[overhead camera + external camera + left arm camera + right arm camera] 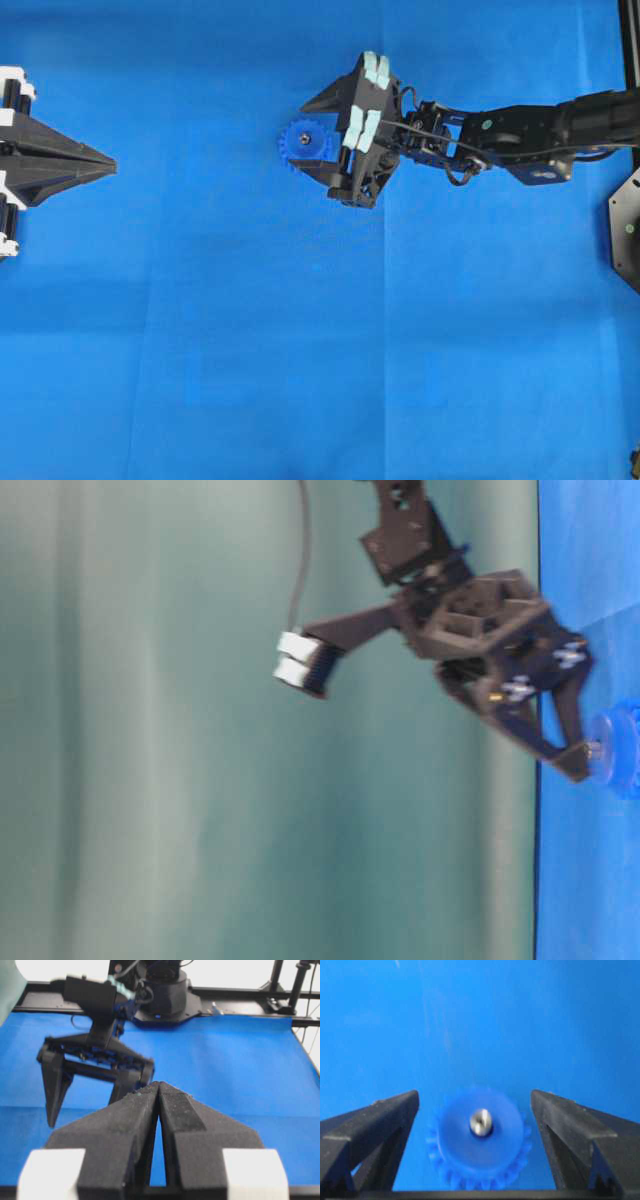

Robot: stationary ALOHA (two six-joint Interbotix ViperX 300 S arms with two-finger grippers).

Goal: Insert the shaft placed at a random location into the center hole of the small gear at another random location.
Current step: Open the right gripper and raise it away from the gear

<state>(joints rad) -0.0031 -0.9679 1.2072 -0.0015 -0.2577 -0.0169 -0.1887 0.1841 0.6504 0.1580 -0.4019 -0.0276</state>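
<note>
The small gear (pixel 303 143) lies flat on the blue cloth, its teeth showing in the right wrist view (pixel 479 1160). The shaft (pixel 480 1122), a shiny silver pin end, stands in the center hole (pixel 489 1131), where only a dark rim shows beside it. My right gripper (pixel 320 148) hangs open just above the gear, one finger on each side and neither touching it (pixel 474 1094). Nothing is held between its fingers. My left gripper (pixel 110 160) sits at the far left, shut and empty (pixel 158 1085).
Blue cloth (pixel 300 350) covers the whole table. The right arm (pixel 520 135) reaches in from the right edge. A black mount (pixel 625 225) stands at the right border. In the table-level view one right finger (pixel 570 760) is close beside the gear (pixel 628 748).
</note>
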